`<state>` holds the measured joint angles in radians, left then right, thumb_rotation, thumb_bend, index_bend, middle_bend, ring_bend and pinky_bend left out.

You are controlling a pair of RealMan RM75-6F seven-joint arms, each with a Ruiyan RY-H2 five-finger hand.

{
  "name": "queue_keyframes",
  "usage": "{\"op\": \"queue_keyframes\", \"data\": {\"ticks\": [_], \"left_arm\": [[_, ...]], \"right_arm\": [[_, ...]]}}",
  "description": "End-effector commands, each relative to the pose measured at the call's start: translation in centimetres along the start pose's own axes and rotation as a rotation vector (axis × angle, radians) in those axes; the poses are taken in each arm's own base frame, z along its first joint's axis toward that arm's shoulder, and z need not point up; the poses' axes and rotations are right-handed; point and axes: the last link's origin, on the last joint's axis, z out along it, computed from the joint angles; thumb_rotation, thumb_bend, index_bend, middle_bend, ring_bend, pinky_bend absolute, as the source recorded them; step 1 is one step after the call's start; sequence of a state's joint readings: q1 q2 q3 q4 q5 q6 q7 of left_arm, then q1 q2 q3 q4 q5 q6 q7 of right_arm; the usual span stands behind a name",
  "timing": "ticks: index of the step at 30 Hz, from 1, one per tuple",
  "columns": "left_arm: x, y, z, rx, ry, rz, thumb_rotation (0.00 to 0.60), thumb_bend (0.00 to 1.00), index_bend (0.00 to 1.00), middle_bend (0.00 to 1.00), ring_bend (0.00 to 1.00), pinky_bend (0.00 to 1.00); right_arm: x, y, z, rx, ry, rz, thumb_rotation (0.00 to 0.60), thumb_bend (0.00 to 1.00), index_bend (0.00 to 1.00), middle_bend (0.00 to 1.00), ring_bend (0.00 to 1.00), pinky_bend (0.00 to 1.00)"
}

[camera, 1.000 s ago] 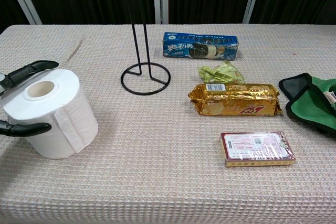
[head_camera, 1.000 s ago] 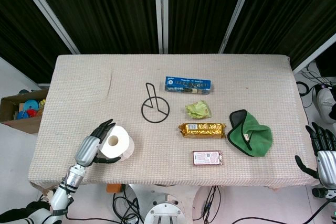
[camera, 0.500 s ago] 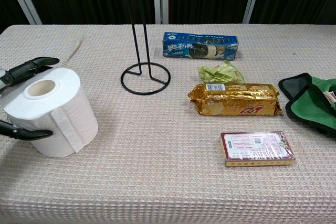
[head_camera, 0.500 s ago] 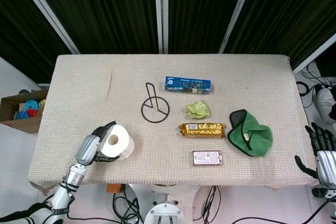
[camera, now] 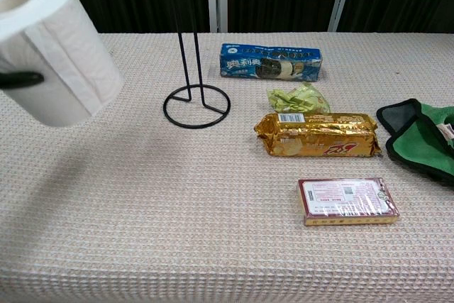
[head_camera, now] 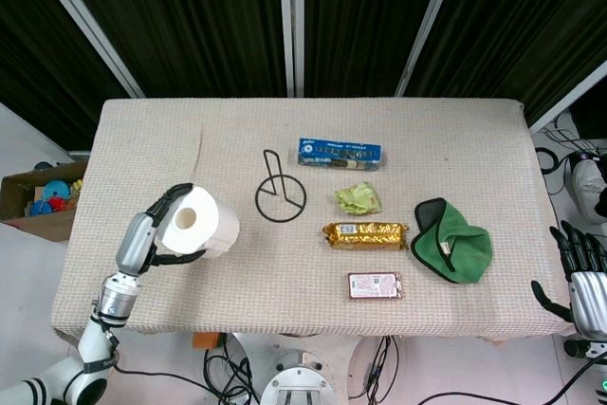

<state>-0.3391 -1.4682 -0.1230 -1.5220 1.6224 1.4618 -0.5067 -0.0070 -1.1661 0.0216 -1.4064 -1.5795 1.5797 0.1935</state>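
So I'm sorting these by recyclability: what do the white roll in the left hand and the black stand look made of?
The white roll, held by the left hand, looks like soft matte tissue paper: layered wrap, hollow core. The black stand looks like thin painted metal wire: a slim rigid upright loop on a ring base, though coated plastic can't be excluded.

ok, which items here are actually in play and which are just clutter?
In play:
- toilet paper roll, gripped by the left hand, lifted off the table
- black wire roll holder, nearest thing to it

Lying about:
- blue biscuit pack
- crumpled green wrapper
- gold snack pack
- red box
- green cloth
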Motion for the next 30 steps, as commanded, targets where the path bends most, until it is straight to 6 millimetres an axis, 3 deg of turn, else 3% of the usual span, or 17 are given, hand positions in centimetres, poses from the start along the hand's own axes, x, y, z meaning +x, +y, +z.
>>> {"op": "queue_keyframes", "data": {"ticks": [1, 6, 13, 22, 30], "left_arm": [[4.3, 5.0, 4.5, -0.106, 0.051, -0.07, 0.6, 0.36, 0.19, 0.53, 0.41, 0.4], [6.4, 9.5, 8.9, -0.165, 0.043, -0.059, 0.6, 0.36, 0.19, 0.54, 0.41, 0.41], [5.9, 12.5, 13.3, -0.137, -0.009, -0.086, 0.6, 0.36, 0.2, 0.55, 0.42, 0.42], [2.2, 12.8, 15.9, -0.112, -0.064, -0.035, 0.6, 0.36, 0.21, 0.55, 0.42, 0.42], [0.8, 12.1, 16.6, -0.084, -0.087, -0.002, 0.6, 0.36, 0.22, 0.56, 0.42, 0.42]], "right_arm": [[-0.1, 0.1, 0.1, -0.007, -0.002, 0.002, 0.6, 0.23, 0.0, 0.0, 0.0, 0.0], [0.1, -0.3, 0.4, 0.007, 0.005, -0.001, 0.6, 0.23, 0.0, 0.0, 0.0, 0.0], [0.0, -0.1, 0.3, -0.006, 0.0, 0.002, 0.6, 0.23, 0.0, 0.0, 0.0, 0.0], [0.2, 0.2, 0.3, -0.008, 0.006, -0.002, 0.6, 0.23, 0.0, 0.0, 0.0, 0.0], [0.1, 0.7, 0.4, -0.021, 0.001, 0.003, 0.6, 0.23, 0.0, 0.0, 0.0, 0.0]]}}
